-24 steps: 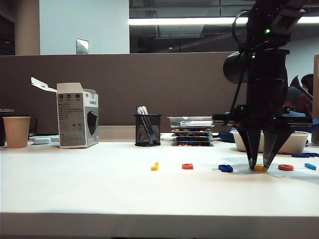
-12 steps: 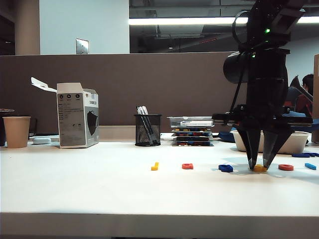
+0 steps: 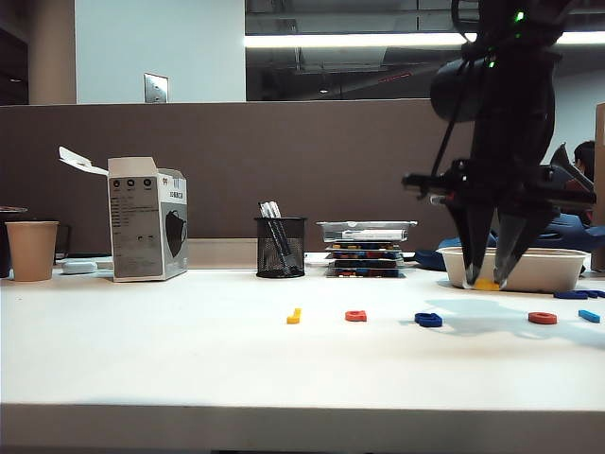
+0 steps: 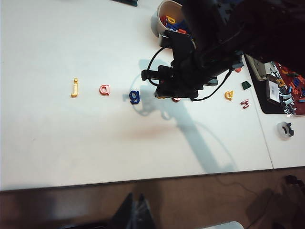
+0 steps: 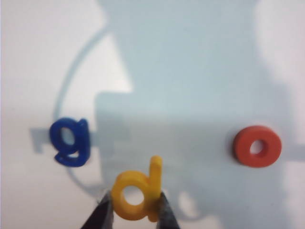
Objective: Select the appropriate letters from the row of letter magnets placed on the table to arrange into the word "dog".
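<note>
Your right gripper (image 3: 488,280) pinches the yellow plastic "d" (image 5: 137,190), lifted above the white table (image 3: 189,359). Next, set it left of the dark blue "g" (image 5: 71,141) (left gripper unseen).

Likely an office: partition wall (image 3: 284,161), pen cup (image 3: 280,247).

Right claw (image 3: 488,276) pointing down, raised, clamped; left claw out of view
</note>
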Controlling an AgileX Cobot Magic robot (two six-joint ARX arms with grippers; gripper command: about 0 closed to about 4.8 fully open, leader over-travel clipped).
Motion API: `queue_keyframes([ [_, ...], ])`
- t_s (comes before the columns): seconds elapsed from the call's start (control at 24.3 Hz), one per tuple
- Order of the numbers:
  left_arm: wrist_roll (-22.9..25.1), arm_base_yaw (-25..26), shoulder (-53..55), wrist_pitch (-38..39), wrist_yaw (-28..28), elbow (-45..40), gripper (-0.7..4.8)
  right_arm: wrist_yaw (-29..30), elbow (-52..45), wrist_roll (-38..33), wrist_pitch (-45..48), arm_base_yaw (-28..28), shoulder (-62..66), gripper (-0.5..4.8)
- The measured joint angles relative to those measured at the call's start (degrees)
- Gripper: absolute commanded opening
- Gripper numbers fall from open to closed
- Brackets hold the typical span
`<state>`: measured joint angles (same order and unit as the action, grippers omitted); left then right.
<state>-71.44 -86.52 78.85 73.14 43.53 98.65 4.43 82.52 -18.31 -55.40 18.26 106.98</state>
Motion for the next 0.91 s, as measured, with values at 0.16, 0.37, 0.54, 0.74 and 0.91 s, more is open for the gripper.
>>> queue_keyframes([
  [0.16, 0.0, -0.02, 0.0, 0.0, 0.0, 0.0, -0.05, 1.79, 0.02, -0.98, -2.29, 1.64, -0.72, 0.53],
  [0.37, 0.0, 0.0, 0.0, 0.0, 0.0, 0.0, -0.05, 2.05, 0.02, -2.45, -2.75, 6.01, -0.72, 0.53],
  [0.54, 0.0, 0.0, 0.0, 0.0, 0.0, 0.0, -0.05, 2.05, 0.02, -5.16, -2.73, 8.87, -0.72, 0.53],
  [0.74, 0.0, 0.0, 0.0, 0.0, 0.0, 0.0, -0.05, 2.08, 0.02, -6.73, -2.08, 12.02, -0.72, 0.53],
  [0.91, 0.0, 0.0, 0.0, 0.0, 0.0, 0.0, -0.05, 2.03, 0.02, -9.49, 0.44, 14.47, -0.66, 0.53],
])
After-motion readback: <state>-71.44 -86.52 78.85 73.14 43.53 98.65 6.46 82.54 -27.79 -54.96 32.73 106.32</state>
